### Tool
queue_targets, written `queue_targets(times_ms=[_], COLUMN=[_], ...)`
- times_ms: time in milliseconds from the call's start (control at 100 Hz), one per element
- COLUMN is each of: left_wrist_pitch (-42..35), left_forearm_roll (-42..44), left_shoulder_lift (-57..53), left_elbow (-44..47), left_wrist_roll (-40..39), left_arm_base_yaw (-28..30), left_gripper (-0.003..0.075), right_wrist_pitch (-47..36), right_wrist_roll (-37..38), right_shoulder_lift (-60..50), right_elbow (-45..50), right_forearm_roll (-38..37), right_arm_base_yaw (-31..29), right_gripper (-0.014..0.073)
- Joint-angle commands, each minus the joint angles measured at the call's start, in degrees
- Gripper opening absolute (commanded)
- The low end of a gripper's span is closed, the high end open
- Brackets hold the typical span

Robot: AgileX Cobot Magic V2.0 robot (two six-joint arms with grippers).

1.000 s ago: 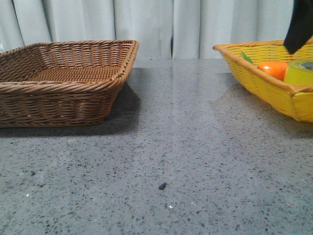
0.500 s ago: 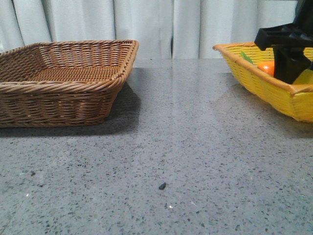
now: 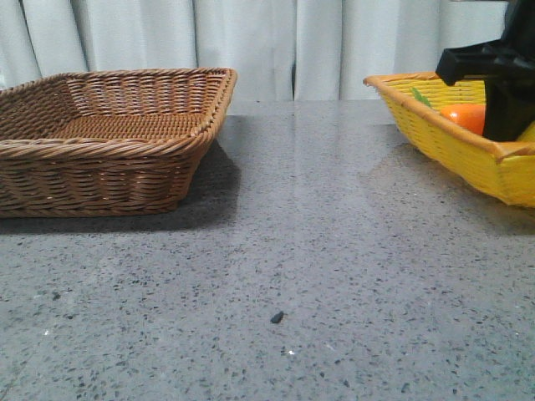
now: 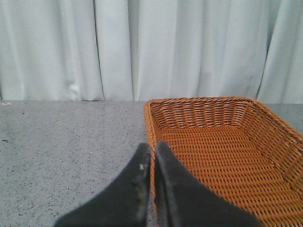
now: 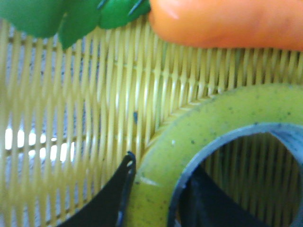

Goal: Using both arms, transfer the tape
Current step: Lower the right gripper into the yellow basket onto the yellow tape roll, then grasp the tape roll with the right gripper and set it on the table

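- Inside the yellow basket (image 3: 435,138), far right of the counter (image 3: 318,251): tape (image 5: 189,142) lying flat, hole upward, beside the carrot (image 5: 227,23).
- Right end effector (image 5: 158,198) straddling the roll wall, one finger in the core (closed, pinching it).
- Left end effector (image 4: 152,189) pressed together, by the brown basket (image 4: 246,142); well apart.
- Front view hides the roll; wrist view shows it.

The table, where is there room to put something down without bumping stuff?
The grey table is bare between the brown basket and the yellow basket, and all along the near side. The brown basket's floor also shows nothing in it. It is crowded in the yellow basket: the right claw, tape and carrot share it.
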Motion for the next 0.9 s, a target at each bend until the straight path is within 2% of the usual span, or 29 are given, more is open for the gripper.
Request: queue_targets(times_ms=[0,170,340,530,650,890], left_wrist_pitch=[-4.5,-4.7,-4.7,-4.7,-4.7,-4.7], left_forearm_roll=[-0.2,-0.2,-0.2,-0.2,-0.2,-0.2], left_shoulder_lift=[0.7,0.7,0.7,0.7,0.7,0.7], left_elbow=[-2.1,-2.1,-2.1,-2.1,-2.1,-2.1], left_wrist_roll=[-0.3,-0.3,-0.3,-0.3,-0.3,-0.3], left_arm_base_yaw=[0.1,0.1,0.1,0.1,0.1,0.1], left_gripper=[-0.0021,-0.0021,-0.0021,-0.0021,-0.0021,-0.0021], right_wrist_pitch=[2.2,10.6,17.7,15.7,13.1,12.2], right_wrist_roll=[-0.6,-0.6,-0.6,-0.6,0.0,0.0], right_shoulder_lift=[-2.1,-2.9,-3.1,-2.6,-1.0,5.3], right_elbow=[-5.2,-15.7,-23.9,-24.9,-24.9,-24.9], right_forearm_roll=[-0.3,0.7,1.5,3.5,3.5,3.6], right_arm_base_yaw=[0.1,0.8,6.7,17.6,22.4,25.6], right_gripper=[0.0077,0.0077,0.0077,0.0077,0.0077,0.0078])
